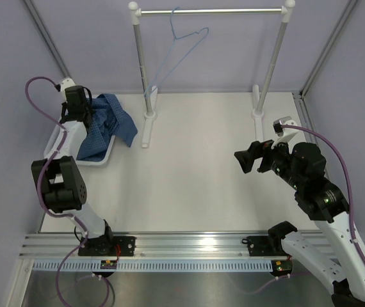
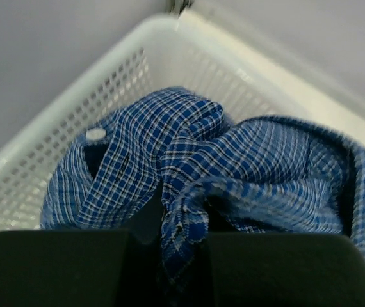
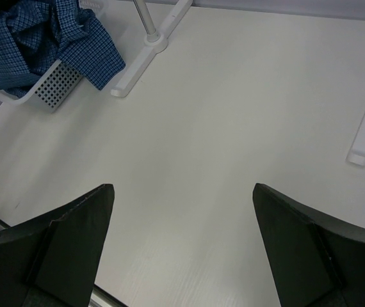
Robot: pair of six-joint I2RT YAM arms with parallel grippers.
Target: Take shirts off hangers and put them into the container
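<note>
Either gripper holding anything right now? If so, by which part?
Left gripper is shut on a bunched fold of the blue checked shirt over the white basket. Right gripper is open and empty.

The shirt [image 1: 115, 125] covers most of the basket [image 1: 99, 162], and the left gripper [image 1: 88, 119] hides part of both. Up close, the left fingers [image 2: 54, 268] are a dark blur, cut off at the bottom edge.

Pale lilac walls [image 1: 234, 57] enclosing a white table [image 1: 195, 179], white-and-metal clothes rail [image 1: 234, 11] standing at its far edge, soft even light falling across it.
</note>
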